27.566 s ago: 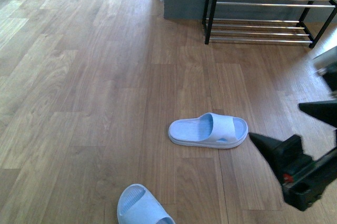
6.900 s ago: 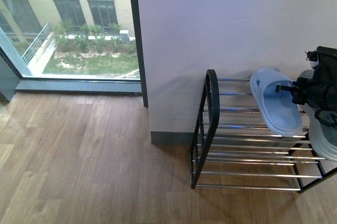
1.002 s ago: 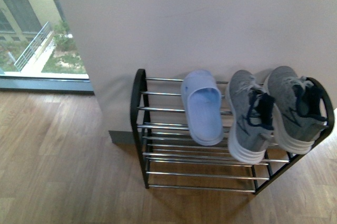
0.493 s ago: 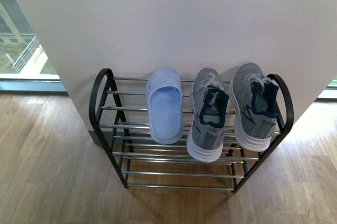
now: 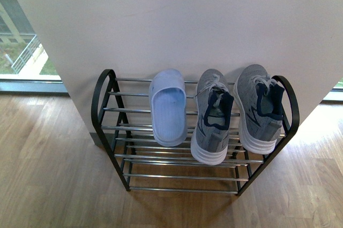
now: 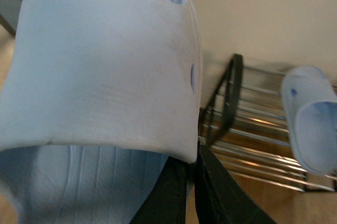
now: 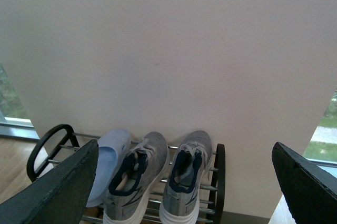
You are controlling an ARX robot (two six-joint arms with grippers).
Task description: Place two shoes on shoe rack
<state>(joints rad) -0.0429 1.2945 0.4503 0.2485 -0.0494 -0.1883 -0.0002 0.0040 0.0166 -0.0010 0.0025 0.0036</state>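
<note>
I am now facing the shoe rack squarely; it was off-centre earlier. One slide sandal is resting there. My left gripper is clamping its mate; the right gripper is spread, empty.

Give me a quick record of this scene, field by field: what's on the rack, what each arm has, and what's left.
rack: shoe rack against the wall
top shelf: one slide sandal, two grey sneakers
left end effector: shut on the second sandal, near the rack's side
right end effector: open, empty, facing the rack
free spot: bare rods beside the shelved sandal
remaining: second sandal not yet on rack
</note>
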